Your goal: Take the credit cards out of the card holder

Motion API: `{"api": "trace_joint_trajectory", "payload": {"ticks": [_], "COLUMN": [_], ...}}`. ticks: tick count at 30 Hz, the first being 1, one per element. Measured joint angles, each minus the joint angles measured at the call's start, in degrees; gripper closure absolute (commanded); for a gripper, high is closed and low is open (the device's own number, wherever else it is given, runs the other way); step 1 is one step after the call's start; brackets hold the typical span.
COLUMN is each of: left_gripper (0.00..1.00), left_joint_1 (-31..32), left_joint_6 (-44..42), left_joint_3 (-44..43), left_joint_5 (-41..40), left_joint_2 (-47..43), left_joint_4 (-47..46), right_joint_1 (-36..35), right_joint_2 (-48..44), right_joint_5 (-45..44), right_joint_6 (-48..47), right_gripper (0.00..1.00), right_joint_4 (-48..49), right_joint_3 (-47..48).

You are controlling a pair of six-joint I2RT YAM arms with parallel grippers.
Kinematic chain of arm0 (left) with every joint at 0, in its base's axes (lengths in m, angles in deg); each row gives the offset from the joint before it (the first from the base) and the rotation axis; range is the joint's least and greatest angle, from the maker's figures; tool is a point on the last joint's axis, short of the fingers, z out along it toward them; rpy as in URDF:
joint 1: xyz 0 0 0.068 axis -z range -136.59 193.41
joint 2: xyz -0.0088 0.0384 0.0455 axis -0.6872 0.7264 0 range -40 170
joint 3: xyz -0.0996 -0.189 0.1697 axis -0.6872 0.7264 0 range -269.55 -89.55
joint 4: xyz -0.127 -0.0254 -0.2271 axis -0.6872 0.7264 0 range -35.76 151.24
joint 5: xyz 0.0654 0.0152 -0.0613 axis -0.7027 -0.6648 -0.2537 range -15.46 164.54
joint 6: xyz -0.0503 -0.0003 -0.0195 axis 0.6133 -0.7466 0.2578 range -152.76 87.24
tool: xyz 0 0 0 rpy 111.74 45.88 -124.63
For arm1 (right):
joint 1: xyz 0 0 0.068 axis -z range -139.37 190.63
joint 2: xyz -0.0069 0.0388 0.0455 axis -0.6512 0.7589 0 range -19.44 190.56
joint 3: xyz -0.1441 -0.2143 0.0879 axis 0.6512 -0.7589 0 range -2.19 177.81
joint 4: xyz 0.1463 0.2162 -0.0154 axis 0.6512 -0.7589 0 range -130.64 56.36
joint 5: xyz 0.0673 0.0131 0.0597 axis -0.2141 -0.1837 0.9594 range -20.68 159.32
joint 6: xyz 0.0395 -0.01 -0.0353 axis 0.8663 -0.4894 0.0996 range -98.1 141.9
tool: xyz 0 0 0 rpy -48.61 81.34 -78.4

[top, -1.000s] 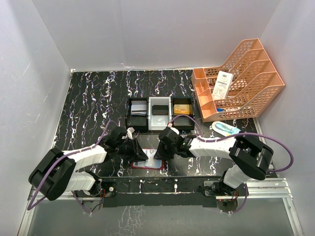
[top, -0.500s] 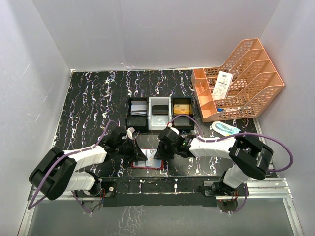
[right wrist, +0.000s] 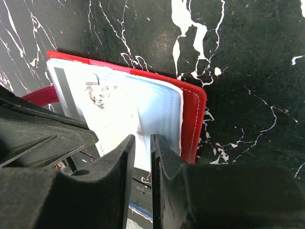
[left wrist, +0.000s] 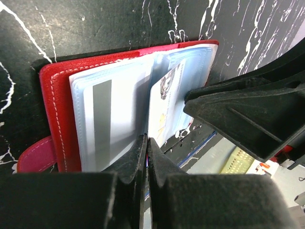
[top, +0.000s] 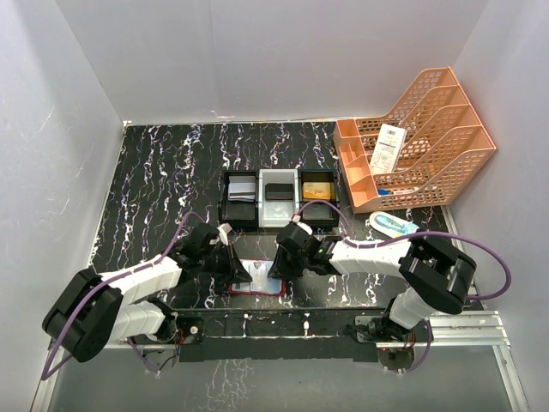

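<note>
**Easing the pale card (left wrist: pixel 164 107) out**

Your left fingers (left wrist: pixel 136 162) pinch the card's edge, pressed together; pull straight out of the sleeves (left wrist: pixel 119 95). The card holder (left wrist: pixel 52 95) lies open on the desk (left wrist: pixel 95 28) between both arms. Your right fingers (right wrist: pixel 164 157) stand a slit apart over the sleeves; a grip there you cannot tell.

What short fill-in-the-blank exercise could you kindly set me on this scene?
1. The open card holder has a ___ cover.
2. The left pincer is ___ on the edge of a pale card that stands up from the holder.
3. The tray behind the holder has ___ compartments.
Missing words: red; shut; three.
</note>
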Motion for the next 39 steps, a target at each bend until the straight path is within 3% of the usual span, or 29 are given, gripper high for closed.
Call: {"api": "trace_joint_trajectory", "payload": {"ticks": [16, 22, 29, 34, 37, 39], "left_gripper": [1.00, 0.81, 0.75, 0.80, 0.87, 0.97], "left_joint_1": [0.00, 0.00, 0.00, 0.00, 0.00, 0.00], "left_joint_6": [-1.20, -1.25, 1.05, 3.50, 4.35, 4.48], "left_joint_3": [-1.07, -1.14, -0.50, 1.42, 1.99, 2.01], "left_joint_5": [-0.59, -0.57, 0.70, 2.10, 2.56, 2.47], "left_joint_2": [-0.17, -0.17, 0.44, 2.27, 2.75, 2.60], "left_joint_4": [2.34, 2.32, -2.54, -7.19, -8.41, -8.52], "right_joint_1": [0.04, 0.04, 0.26, 0.33, 0.37, 0.37], "right_joint_2": [-2.14, 1.77, 3.43, 3.13, 2.99, 2.99], "right_joint_5": [3.10, 3.61, 4.46, 4.48, 4.48, 4.48], "right_joint_6": [-4.39, -4.00, -2.23, -1.36, -1.18, -1.16], "right_gripper": [0.73, 0.73, 0.73, 0.73, 0.73, 0.72], "right_joint_4": [1.57, 1.60, 2.05, 2.91, 3.28, 3.37], "right_joint_3": [2.05, 3.26, 2.36, 1.70, 1.40, 1.33]}}
